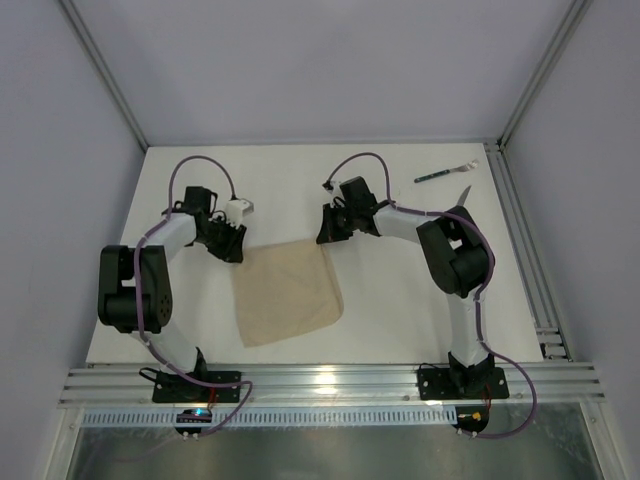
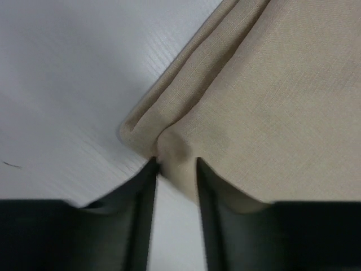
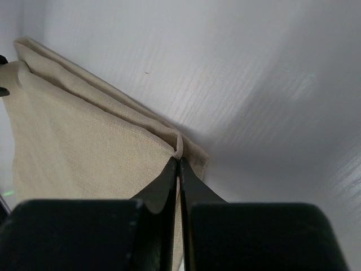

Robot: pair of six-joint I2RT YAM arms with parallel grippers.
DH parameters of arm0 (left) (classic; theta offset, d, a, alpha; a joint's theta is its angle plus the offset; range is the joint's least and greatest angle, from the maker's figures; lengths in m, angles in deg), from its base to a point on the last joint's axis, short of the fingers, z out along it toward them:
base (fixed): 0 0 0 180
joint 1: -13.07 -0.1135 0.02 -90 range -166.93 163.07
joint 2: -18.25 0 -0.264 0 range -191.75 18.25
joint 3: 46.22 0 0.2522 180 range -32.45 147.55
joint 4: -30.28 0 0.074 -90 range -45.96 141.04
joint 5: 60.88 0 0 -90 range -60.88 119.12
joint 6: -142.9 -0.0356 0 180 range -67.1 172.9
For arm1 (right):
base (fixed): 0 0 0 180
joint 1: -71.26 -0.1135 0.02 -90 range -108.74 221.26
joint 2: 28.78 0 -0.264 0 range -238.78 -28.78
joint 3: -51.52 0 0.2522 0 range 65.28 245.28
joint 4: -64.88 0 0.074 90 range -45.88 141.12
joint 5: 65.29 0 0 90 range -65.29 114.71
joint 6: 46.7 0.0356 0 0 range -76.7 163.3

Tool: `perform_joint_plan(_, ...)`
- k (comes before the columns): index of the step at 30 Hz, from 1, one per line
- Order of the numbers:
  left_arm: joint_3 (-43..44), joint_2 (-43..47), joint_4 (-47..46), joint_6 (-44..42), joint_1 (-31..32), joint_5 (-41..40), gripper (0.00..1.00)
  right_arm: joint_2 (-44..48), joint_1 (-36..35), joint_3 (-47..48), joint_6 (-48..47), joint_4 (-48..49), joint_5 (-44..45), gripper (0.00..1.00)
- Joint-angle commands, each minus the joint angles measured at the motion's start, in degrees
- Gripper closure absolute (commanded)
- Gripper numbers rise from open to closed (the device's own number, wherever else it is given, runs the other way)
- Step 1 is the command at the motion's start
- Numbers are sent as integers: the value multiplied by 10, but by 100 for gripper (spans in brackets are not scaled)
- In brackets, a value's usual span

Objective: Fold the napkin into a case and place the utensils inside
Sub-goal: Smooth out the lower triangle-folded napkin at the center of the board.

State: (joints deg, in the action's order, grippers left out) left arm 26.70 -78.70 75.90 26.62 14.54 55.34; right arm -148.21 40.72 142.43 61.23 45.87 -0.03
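The beige napkin [image 1: 288, 290] lies doubled on the white table, with two layers showing along its far edge. My left gripper [image 1: 228, 243] is at its far left corner. In the left wrist view the fingertips [image 2: 151, 169] stand a little apart, with no napkin squeezed between them. My right gripper [image 1: 328, 232] is at the far right corner, shut tight on a pinch of napkin [image 3: 179, 148]. The fork [image 1: 444, 172], with a dark green handle, lies at the far right. The knife's silver blade [image 1: 463, 190] shows just behind the right arm. No case is formed.
An aluminium rail [image 1: 520, 240] runs along the table's right side and another [image 1: 320, 382] along the near edge by the arm bases. Grey walls enclose the left, far and right sides.
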Motion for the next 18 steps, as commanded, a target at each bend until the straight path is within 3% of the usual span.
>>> perform_joint_plan(1, 39, 23, 34, -27, -2, 38, 55, 9, -2, -4, 6, 31, -11, 96)
perform_joint_plan(5, 54, 39, 23, 4, -12, 22, 49, 10, -2, -8, 4, 34, -11, 96)
perform_joint_plan(9, 80, 2, 8, 40, -13, -10, 57, 16, -2, -6, 2, 32, -10, 95)
perform_joint_plan(11, 102, -37, 27, 47, -13, -19, 60, 19, -2, -2, -4, 19, -1, 86)
perform_joint_plan(12, 107, -47, 32, 50, -11, -23, 60, 28, -2, -2, -7, 8, 5, 75)
perform_joint_plan(15, 103, -62, 25, 53, -8, -27, 60, 45, -2, -3, -25, -5, 31, 65)
perform_joint_plan(18, 99, -63, 31, 46, -6, -18, 62, 55, -2, 5, -40, -14, 34, 62)
